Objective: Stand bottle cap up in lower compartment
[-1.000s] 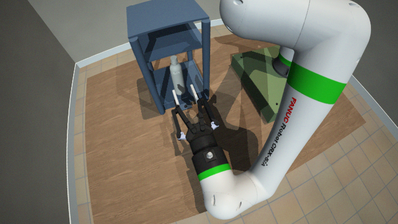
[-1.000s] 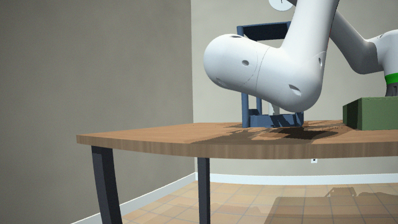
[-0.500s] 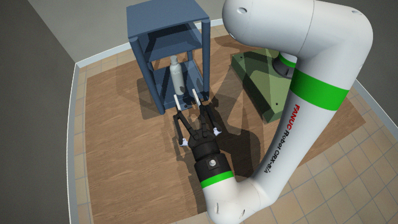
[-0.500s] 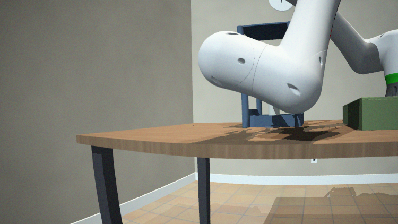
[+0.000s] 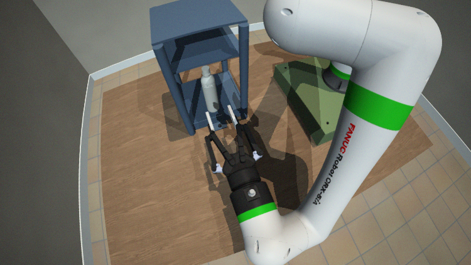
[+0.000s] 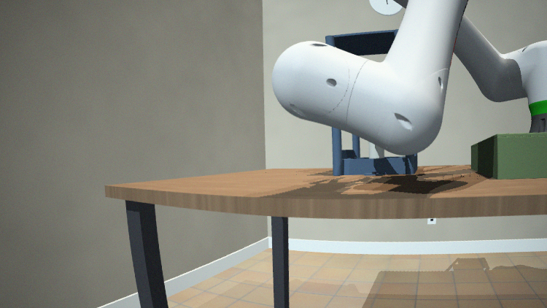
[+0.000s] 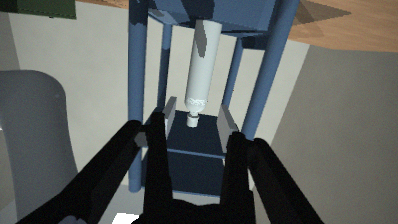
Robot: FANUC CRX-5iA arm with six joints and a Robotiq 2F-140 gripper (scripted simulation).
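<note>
The white bottle (image 5: pixel 209 88) stands cap up on the floor of the lower compartment of the blue shelving unit (image 5: pixel 197 43), behind the front edge. In the wrist view the bottle (image 7: pixel 202 72) shows between the posts, with the picture upside down. My gripper (image 5: pixel 221 117) is just in front of the unit's front edge, pointing into the compartment. Its fingers stand partly apart with nothing between them, clear of the bottle. In the wrist view the fingertips frame the cap from a distance. In the exterior view my arm hides most of the unit (image 6: pixel 373 164).
A green flat-topped block (image 5: pixel 313 98) carries the robot's base to the right of the unit, and also shows in the exterior view (image 6: pixel 510 155). The unit's posts stand on either side of the fingertips. The wooden table (image 5: pixel 148 171) extends to the left and front.
</note>
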